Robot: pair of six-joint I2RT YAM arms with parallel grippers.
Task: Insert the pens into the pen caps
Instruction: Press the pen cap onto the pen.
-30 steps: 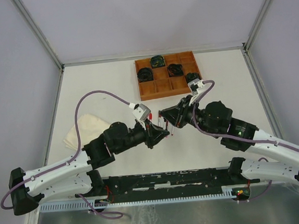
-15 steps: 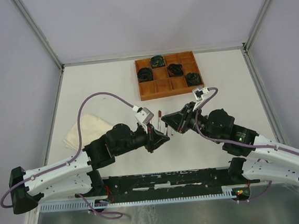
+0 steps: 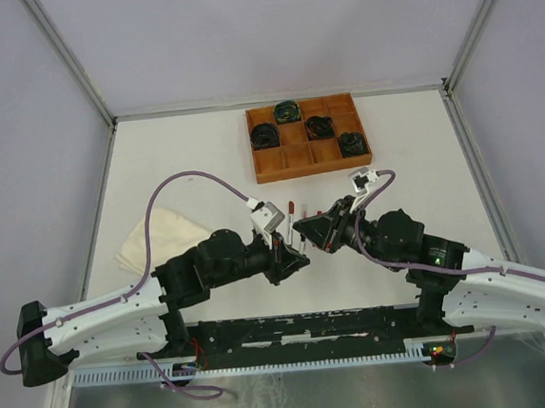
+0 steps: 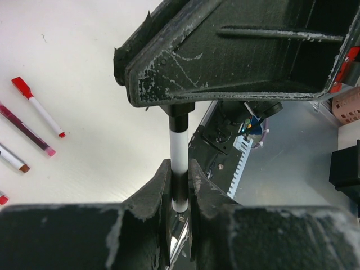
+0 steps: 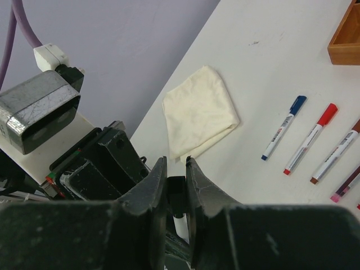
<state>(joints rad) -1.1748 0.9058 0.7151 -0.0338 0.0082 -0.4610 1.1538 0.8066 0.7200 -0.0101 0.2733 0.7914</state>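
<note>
Left gripper [image 4: 179,171], right gripper [image 5: 175,169] now farther from tray [image 3: 310,173]; left pinches pen [image 4: 178,146], right pinches black cap [image 5: 176,191] (cap meets pen end).

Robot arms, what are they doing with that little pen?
They are putting a cap on a pen together. The left gripper is shut on a white pen, and the right gripper pinches a black cap right at the pen's end. Whether it is pushed fully on, I cannot tell. More pens lie on the table near a folded cream cloth.
</note>
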